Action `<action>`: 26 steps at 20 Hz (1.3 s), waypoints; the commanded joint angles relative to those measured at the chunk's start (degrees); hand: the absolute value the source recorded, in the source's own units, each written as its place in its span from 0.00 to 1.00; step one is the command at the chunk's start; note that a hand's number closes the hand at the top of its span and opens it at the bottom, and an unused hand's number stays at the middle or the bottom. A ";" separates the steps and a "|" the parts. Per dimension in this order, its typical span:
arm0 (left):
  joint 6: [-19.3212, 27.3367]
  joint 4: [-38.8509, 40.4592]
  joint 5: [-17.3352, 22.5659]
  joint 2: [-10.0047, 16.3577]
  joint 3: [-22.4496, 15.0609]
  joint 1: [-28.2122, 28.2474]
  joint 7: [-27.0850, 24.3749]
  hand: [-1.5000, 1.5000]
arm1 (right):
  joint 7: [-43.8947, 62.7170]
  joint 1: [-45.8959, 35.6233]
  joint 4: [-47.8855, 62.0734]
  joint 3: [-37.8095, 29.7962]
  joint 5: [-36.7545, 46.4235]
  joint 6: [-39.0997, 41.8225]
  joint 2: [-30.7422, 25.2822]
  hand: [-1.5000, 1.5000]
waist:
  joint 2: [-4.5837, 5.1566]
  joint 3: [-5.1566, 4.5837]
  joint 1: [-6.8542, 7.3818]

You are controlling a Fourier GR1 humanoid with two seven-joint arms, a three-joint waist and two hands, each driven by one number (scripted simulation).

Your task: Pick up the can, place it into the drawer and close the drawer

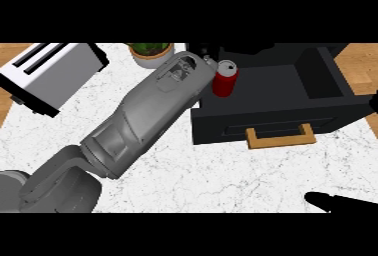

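Red can [225, 82]: upright, upper centre, at the left edge of the open black drawer [221, 127], just right of left hand [203, 52], grasp not discernible; right hand [336, 202], fingers straight, lower right, well apart.

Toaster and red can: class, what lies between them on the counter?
In the head view, the robot's grey left forearm crosses the stretch between the toaster and the can.
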 commanded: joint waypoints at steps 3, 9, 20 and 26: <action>2.01 0.03 0.77 0.00 -0.61 -2.62 0.87 0.00 | 0.31 -4.25 3.89 4.50 14.24 -1.11 -4.03 0.00 | -0.22 -0.02 1.63; 0.23 -3.06 0.27 0.00 -0.72 -0.48 2.36 0.00 | -1.06 -8.53 15.48 11.81 29.10 -6.79 -2.68 0.00 | -0.94 -0.07 4.98; -0.39 -9.35 -3.90 6.76 1.09 3.73 6.91 0.00 | -4.59 -14.22 36.36 10.09 37.19 -19.26 0.60 0.00 | -1.32 -0.04 5.51; -0.56 -19.32 -5.85 12.30 -1.39 8.51 12.45 0.00 | -6.28 -17.79 52.22 10.23 42.11 -29.93 4.82 0.00 | -1.47 -0.02 7.27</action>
